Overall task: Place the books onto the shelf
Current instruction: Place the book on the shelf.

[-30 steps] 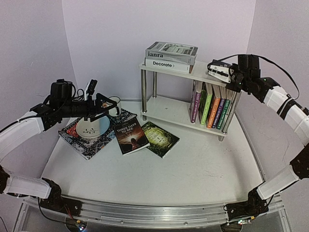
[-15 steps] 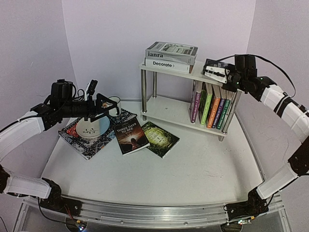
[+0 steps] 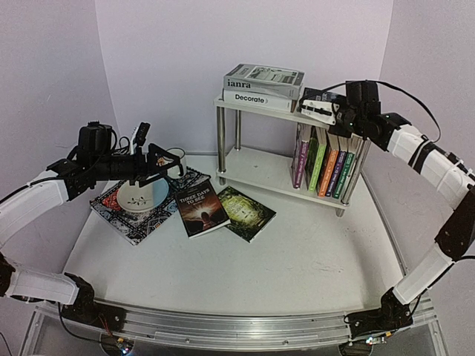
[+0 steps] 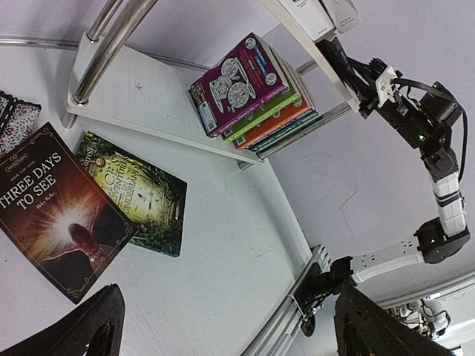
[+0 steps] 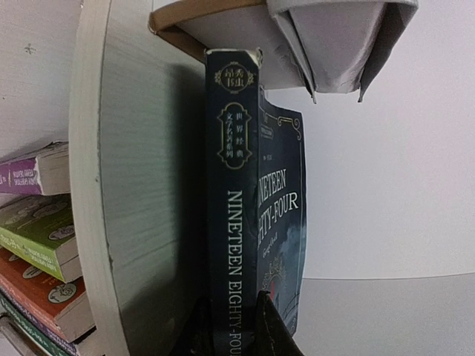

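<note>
The shelf (image 3: 261,169) stands at the back right of the table, with several colourful books (image 3: 326,165) upright on its lower board and two large books (image 3: 261,87) stacked on its top board. My right gripper (image 3: 335,111) is shut on a dark "Nineteen Eighty-Four" book (image 5: 236,215), held flat along the top board (image 5: 126,193); whether they touch I cannot tell. Its fingers (image 5: 273,322) clamp the spine end. "Three Days to See" (image 3: 200,208) and a dark green book (image 3: 246,213) lie on the table. My left gripper (image 3: 156,160) hovers open at the left.
A white bowl (image 3: 142,195) sits on a black-white patterned placemat (image 3: 145,220) under the left gripper. The stacked large books (image 5: 334,44) lie just beyond the held book. A metal rail (image 3: 223,326) runs along the table's near edge. Lilac walls close in behind and beside.
My right gripper has carried the dark book leftward along the top board, closer to the stacked large books. The left arm has not moved.
</note>
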Robot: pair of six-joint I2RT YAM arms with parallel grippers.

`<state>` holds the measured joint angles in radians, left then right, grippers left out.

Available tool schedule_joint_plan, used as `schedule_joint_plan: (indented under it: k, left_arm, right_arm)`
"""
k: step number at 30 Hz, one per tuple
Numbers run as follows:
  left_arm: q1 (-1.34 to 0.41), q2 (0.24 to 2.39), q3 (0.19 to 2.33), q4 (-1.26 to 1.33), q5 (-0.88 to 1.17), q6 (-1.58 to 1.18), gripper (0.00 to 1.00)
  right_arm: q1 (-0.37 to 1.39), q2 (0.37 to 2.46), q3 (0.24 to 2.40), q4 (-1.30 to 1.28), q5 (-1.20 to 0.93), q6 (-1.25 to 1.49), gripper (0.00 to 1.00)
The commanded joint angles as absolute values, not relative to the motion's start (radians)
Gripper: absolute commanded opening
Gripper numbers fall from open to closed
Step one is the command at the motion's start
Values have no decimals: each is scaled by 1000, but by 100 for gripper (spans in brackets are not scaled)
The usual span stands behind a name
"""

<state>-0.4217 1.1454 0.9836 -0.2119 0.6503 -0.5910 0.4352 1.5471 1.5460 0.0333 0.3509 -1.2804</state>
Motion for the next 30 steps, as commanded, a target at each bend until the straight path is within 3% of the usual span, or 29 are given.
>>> schedule_joint_plan:
  k: [1, 30]
  left_arm:
    - [-417, 1124, 1009, -208, 643, -559, 100]
    - [-418, 1119, 1007, -215, 653, -564, 100]
  right_arm:
    - [460, 1547, 1592, 89, 381, -1266, 0]
    - [436, 1502, 1554, 91, 494, -1283, 0]
